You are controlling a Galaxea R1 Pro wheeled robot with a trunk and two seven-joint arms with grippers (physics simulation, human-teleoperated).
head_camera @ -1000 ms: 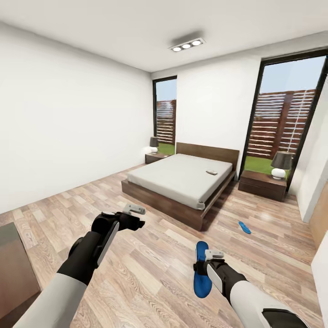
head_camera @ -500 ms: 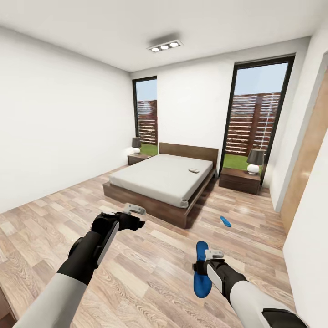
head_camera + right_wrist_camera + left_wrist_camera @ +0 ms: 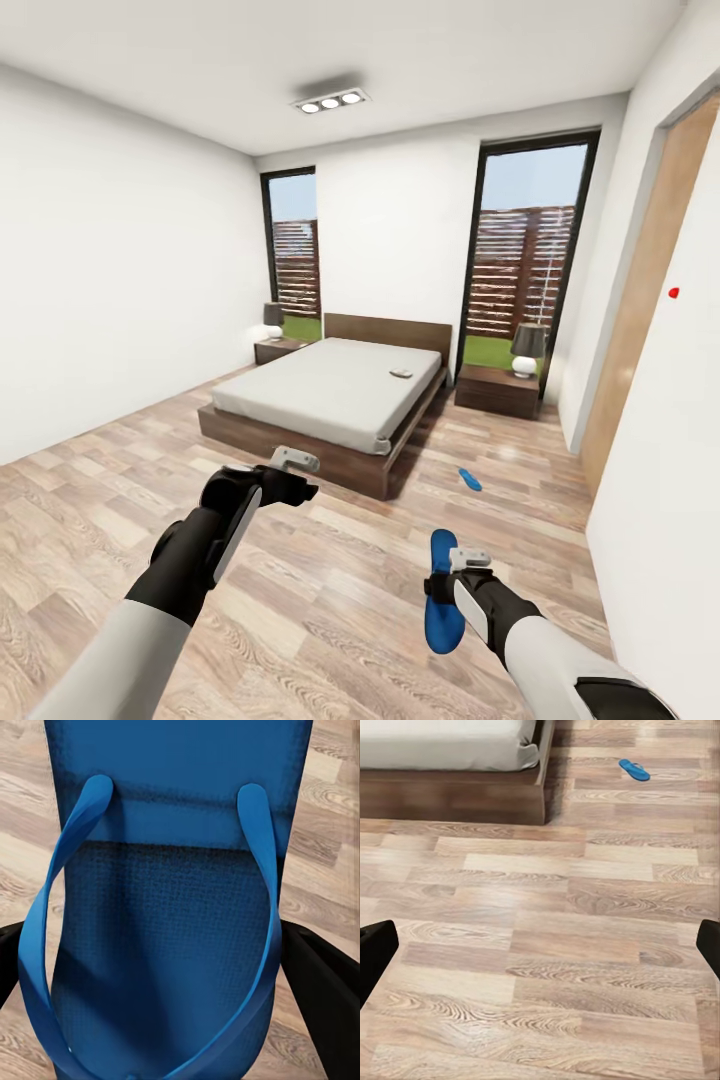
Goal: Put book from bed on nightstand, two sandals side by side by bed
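While the right end effector pinches one sandal, the left end effector is spread, empty; the other sandal lies on the floor and the book on the bed.

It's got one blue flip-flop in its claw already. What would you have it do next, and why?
Probably roll on toward the bed. The right claw holds one sandal, while the other sandal lies on the floor by the bed's near corner, some way ahead. Getting closer lets it set the held one down beside its mate.
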